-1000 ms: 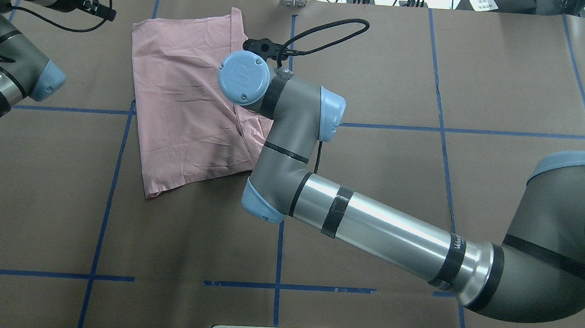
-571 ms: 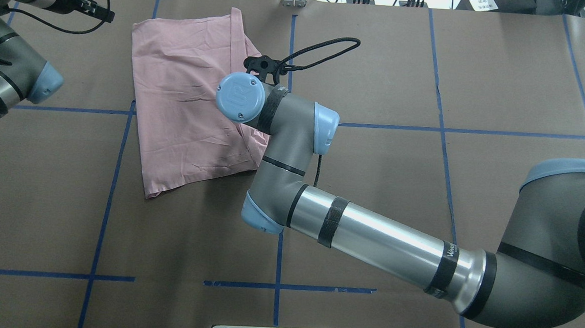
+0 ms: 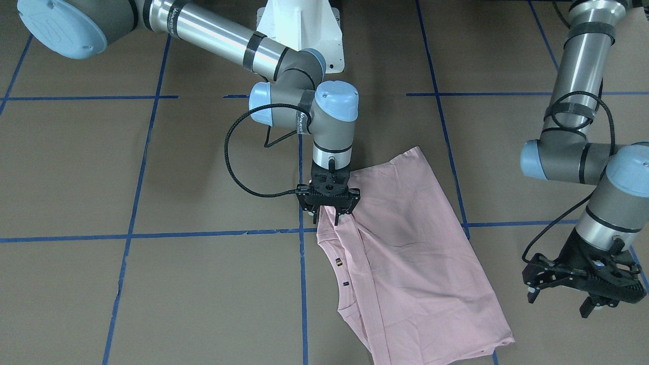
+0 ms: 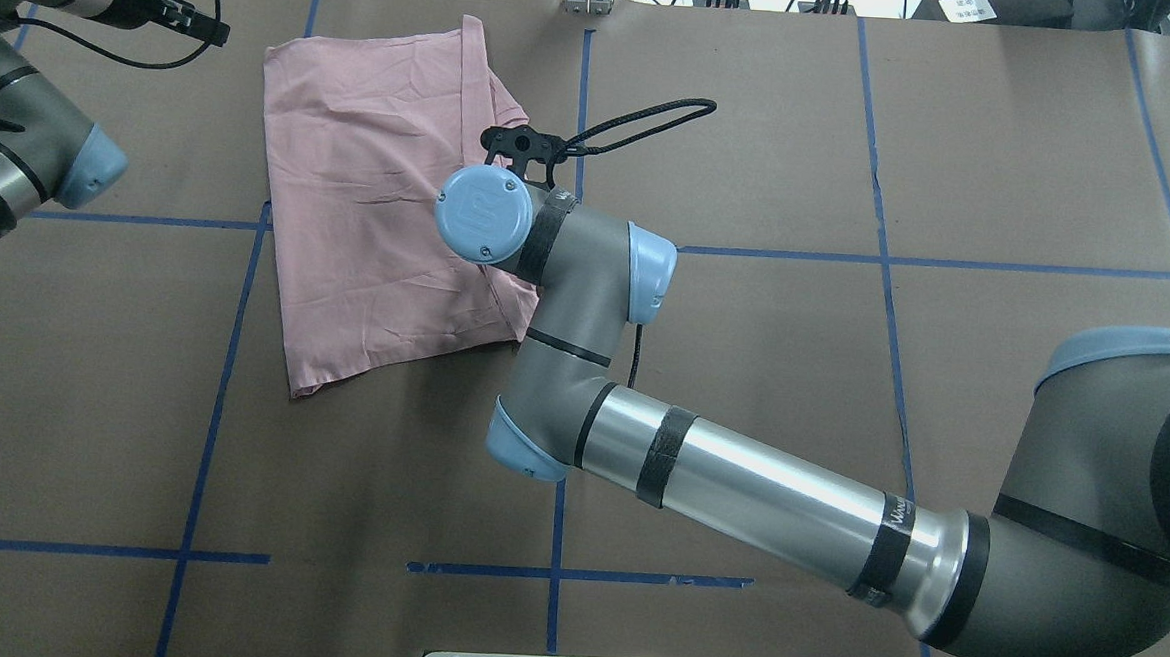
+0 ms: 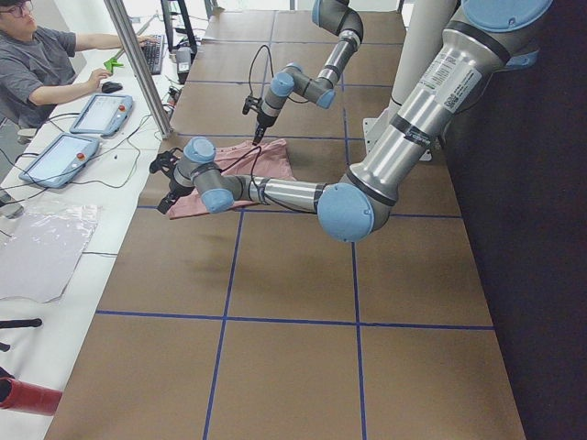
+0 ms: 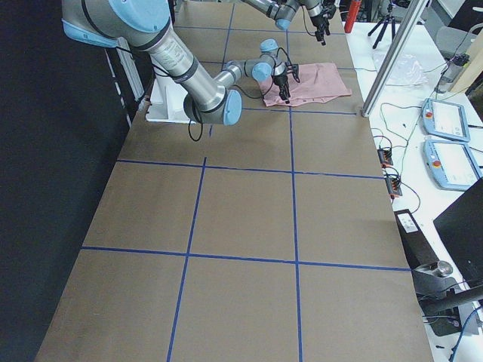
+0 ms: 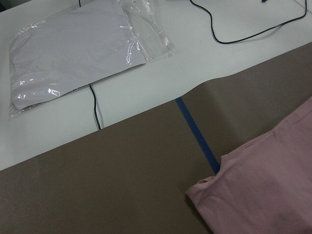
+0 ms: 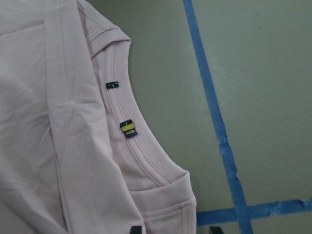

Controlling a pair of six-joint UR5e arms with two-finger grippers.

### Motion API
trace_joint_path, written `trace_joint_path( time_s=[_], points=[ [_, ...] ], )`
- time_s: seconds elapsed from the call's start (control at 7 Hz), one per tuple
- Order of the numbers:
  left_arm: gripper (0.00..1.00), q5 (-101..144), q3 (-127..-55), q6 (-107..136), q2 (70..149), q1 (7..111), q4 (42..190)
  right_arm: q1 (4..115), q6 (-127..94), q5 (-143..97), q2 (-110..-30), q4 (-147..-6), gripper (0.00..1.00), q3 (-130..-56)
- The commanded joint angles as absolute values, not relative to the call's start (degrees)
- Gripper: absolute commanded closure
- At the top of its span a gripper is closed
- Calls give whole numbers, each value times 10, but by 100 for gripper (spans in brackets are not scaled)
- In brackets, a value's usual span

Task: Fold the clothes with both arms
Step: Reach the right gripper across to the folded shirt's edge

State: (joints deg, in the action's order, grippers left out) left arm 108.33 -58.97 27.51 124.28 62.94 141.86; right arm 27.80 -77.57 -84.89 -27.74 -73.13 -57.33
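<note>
The right hand (image 3: 327, 218) points at a slant down at the near edge of the pink T-shirt (image 3: 416, 263), which lies flat and folded on the brown tabletop (image 3: 152, 167). Its jaws stand partly open. In the right wrist view one fingertip (image 8: 136, 229) is over the shirt's stitched corner and the other over bare tabletop, so the cloth's edge sits between them without being clamped. Whether the tips touch the cloth cannot be told. Just ahead of this hand the curved collar (image 8: 141, 161) runs away from it, carrying two small dark tags (image 8: 128, 129). A strip of blue tape (image 8: 214, 112) lies on the bare side of the hand, close to the collar. From the right hand the shirt spreads out toward the left hand (image 3: 557, 299). That hand hangs off the far side of the cloth, above bare tabletop and apart from the shirt, with its fingers spread wide and nothing in them. Its wrist camera looks down on one corner of the shirt (image 7: 263, 195), and beyond that on a white surface with a clear plastic bag (image 7: 83, 53) and a black cable (image 7: 95, 107).
</note>
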Motion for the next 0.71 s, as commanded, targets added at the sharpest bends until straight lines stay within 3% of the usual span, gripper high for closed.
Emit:
trace_joint_path(
  time_s=[0.0,0.57],
  points=[
    [0,1084,-590,276,1243,628,1419,275,-776,-848,-279,-729,49,-567],
    [0,1083,-590,276,1243,628,1419,274,-780,-848,-281,-729,54,-563]
  ],
)
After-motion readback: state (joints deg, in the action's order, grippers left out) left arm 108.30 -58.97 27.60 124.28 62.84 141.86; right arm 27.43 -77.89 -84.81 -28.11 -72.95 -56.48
